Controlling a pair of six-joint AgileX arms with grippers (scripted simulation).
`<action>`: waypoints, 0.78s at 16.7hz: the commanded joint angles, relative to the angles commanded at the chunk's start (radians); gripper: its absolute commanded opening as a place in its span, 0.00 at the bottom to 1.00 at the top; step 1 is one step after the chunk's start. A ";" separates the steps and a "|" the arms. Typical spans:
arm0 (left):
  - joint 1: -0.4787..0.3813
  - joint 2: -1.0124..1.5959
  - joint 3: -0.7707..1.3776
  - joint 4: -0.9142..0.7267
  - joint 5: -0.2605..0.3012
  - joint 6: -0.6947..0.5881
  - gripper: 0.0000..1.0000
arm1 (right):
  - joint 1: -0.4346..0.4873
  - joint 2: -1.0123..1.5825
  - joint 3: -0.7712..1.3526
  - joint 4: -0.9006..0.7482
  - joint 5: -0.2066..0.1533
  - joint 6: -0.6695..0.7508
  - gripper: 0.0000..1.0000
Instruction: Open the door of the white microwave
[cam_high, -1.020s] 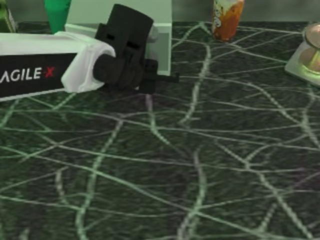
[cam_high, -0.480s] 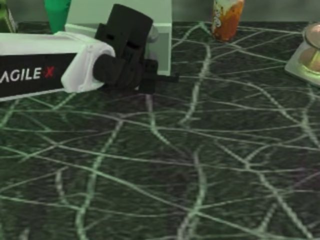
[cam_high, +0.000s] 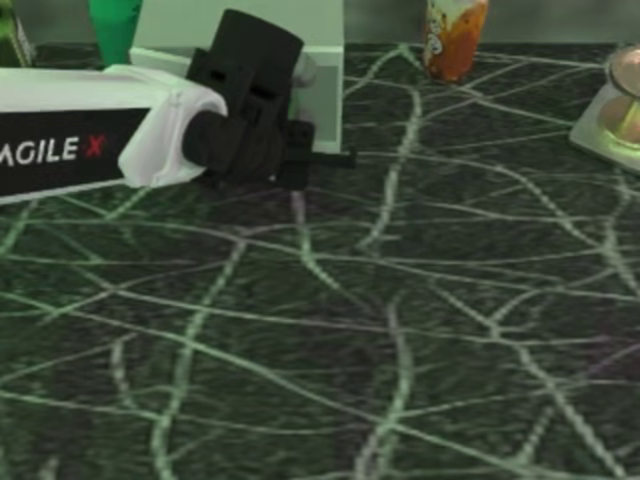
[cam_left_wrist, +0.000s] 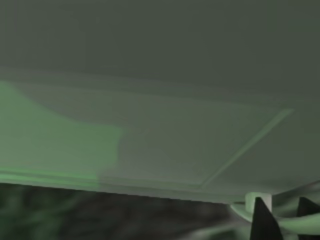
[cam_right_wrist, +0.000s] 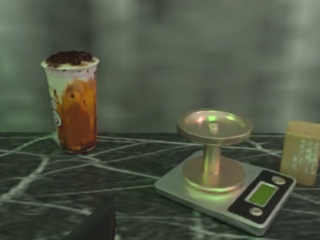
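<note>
The white microwave (cam_high: 180, 25) stands at the table's back left, partly under my left arm. My left gripper (cam_high: 320, 160) sits low at the microwave's front right corner. In the left wrist view the door (cam_left_wrist: 165, 140) fills most of the picture, seen at a steep slant, with its window outline visible. It lies flush with the microwave. A short pale post (cam_left_wrist: 258, 199) sticks out at the door's lower edge, right by my left gripper (cam_left_wrist: 282, 222). My right gripper (cam_right_wrist: 97, 220) shows only as a dark edge, far from the microwave.
A green bottle (cam_high: 115, 25) stands left of the microwave. A cup of brown drink (cam_high: 452, 35) is at the back centre. A kitchen scale (cam_high: 615, 110) with a round pan sits at the far right, with a tan box (cam_right_wrist: 301, 152) beside it.
My left arm and gripper have shifted a little to the left along the microwave's front. The door looks the same as before.
</note>
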 joint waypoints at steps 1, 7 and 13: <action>0.004 -0.007 -0.007 0.004 0.005 0.008 0.00 | 0.000 0.000 0.000 0.000 0.000 0.000 1.00; 0.015 -0.024 -0.033 0.016 0.024 0.037 0.00 | 0.000 0.000 0.000 0.000 0.000 0.000 1.00; 0.015 -0.024 -0.033 0.016 0.024 0.037 0.00 | 0.000 0.000 0.000 0.000 0.000 0.000 1.00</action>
